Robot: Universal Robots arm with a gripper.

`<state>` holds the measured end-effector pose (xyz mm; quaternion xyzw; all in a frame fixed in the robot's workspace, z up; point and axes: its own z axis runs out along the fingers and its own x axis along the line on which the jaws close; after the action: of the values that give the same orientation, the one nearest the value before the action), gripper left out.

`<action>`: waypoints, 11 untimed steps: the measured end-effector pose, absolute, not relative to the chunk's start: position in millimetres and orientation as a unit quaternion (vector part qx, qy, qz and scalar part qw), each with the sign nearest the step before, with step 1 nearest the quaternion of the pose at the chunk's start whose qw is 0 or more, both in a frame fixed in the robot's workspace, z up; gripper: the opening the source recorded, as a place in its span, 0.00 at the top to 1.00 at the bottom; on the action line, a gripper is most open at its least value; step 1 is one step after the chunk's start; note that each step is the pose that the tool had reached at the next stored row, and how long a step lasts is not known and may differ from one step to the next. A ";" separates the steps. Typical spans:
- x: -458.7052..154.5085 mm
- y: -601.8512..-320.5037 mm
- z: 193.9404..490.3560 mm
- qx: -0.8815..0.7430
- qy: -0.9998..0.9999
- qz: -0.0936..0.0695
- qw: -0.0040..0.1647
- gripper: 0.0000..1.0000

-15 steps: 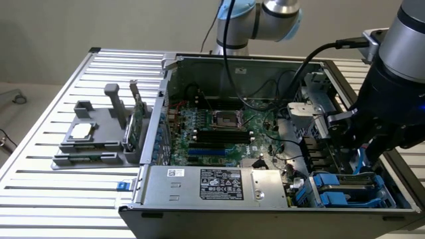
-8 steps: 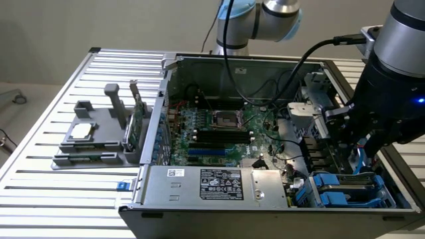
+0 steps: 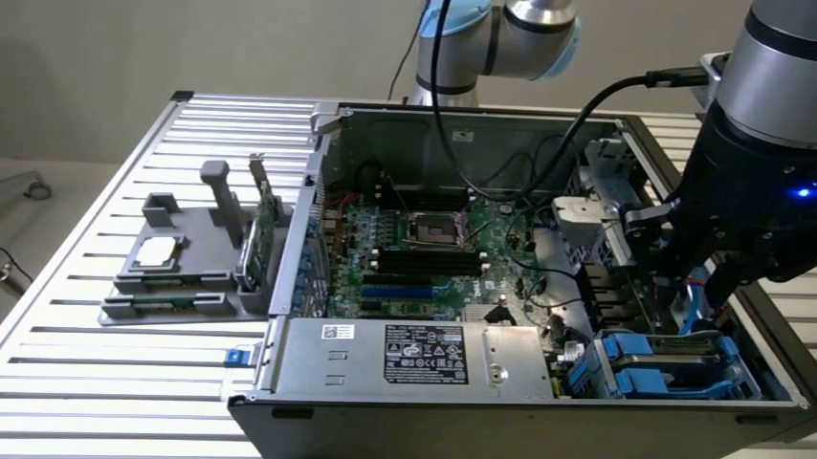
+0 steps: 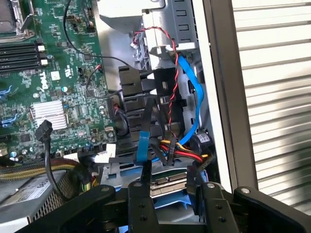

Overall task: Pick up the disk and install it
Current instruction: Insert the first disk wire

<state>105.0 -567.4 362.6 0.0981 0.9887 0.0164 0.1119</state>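
The disk (image 4: 168, 185) shows in the wrist view as a silver-grey end with a connector strip and blue frame plastic below it. My gripper (image 4: 167, 177) is part open at the disk, one black finger (image 4: 141, 194) on each side. The disk sits in the drive bay among black, red and blue cables. In the exterior view my gripper (image 3: 690, 298) is inside the open computer case (image 3: 383, 368), at the exterior view's right, just above the blue carrier frames (image 3: 671, 368) of the bay. The arm does not hide the disk there.
A green motherboard (image 3: 422, 249) fills the case floor, and a silver power supply (image 3: 422, 356) lies along the near side. A grey tray (image 3: 179, 273) on the slatted table (image 3: 115, 382) holds a small square chip (image 3: 156, 251) and a green card (image 3: 264, 244). A blue cable (image 4: 197, 104) runs beside the bay.
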 end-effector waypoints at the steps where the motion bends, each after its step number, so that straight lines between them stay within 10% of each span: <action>1: 105.0 -567.4 362.3 0.102 0.988 0.015 0.112 0.58; 11: 105.0 -560.6 359.3 0.123 0.986 0.012 0.115 0.58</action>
<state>105.0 -560.6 359.3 0.1227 0.9857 0.0122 0.1152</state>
